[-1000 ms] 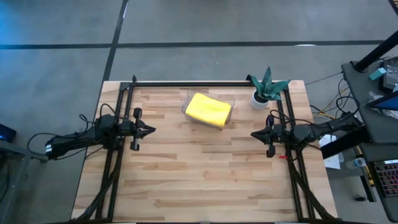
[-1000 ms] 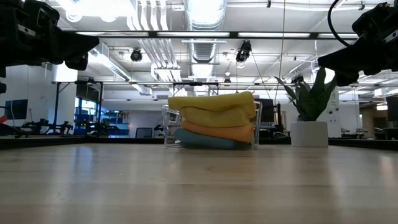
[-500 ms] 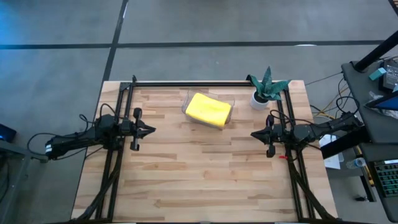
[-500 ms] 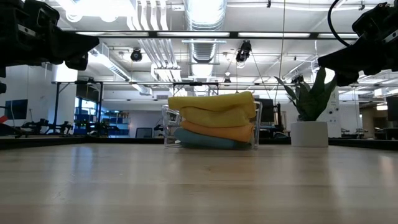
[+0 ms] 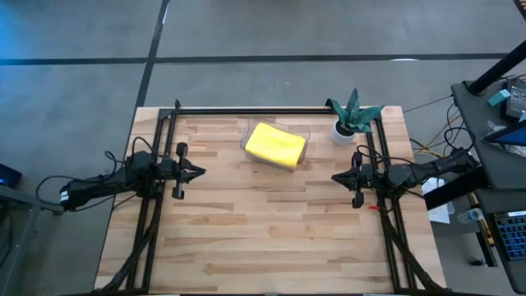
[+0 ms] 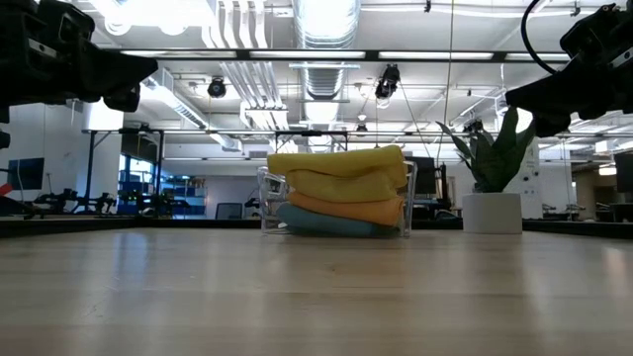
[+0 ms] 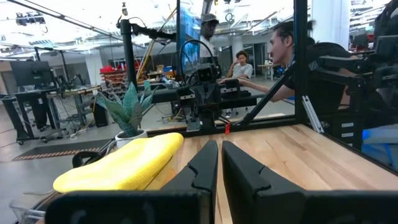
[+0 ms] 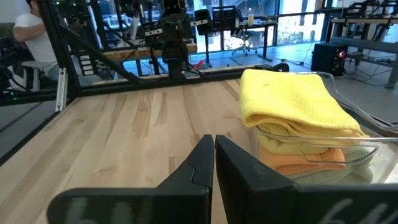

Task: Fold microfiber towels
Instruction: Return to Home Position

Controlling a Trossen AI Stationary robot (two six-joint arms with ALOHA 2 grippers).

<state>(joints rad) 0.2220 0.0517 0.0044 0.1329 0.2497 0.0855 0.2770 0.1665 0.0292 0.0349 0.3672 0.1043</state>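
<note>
Folded towels (image 6: 341, 188) stacked in clear tray (image 6: 265, 201), upper centre of high view; yellow topmost, lower layers hard to separate. Soft, light, limp: pinch at folded edge. Mid-left, left gripper (image 5: 200, 172); mid-right, right gripper (image 5: 335, 177); both pressed together, empty.

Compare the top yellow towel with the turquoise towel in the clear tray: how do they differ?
Colour: the top yellow towel is bright yellow; the turquoise towel is blue-green. Place: the yellow towel crowns the stack; the turquoise towel is the lowest layer visible in the low view. Height: the yellow towel rises above the wall of the clear tray; the turquoise towel sits below that rim. Both are folded inside that tray.
</note>
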